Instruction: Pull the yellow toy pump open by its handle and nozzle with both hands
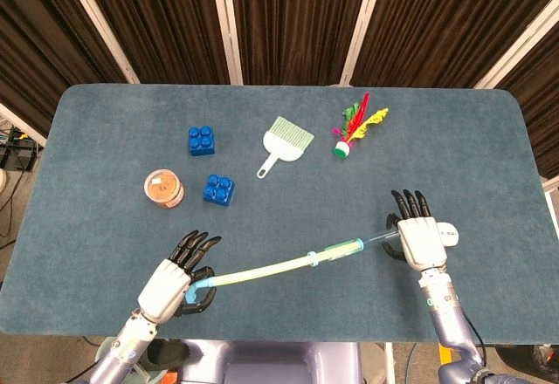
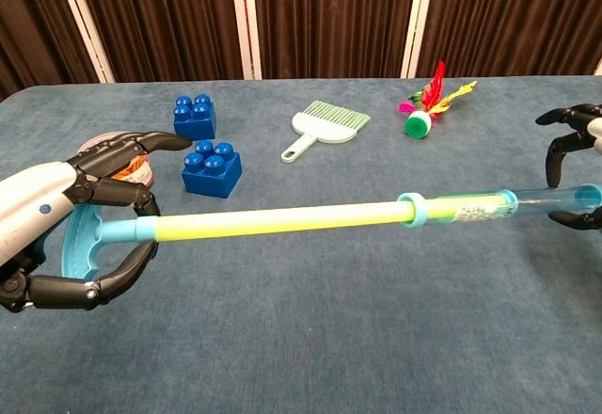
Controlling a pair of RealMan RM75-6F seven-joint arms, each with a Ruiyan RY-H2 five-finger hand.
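The pump (image 1: pixel 288 264) hangs stretched along the front edge of the bench (image 1: pixel 105 113), its yellow rod drawn far out of the clear barrel. The left hand (image 1: pixel 170 281) grips the blue handle (image 2: pixel 80 245); the right hand (image 1: pixel 417 240) holds the nozzle (image 2: pixel 574 198) end. The pull looks nearly finished. Next, I judge, a last outward draw along the rod's line, grips firm.
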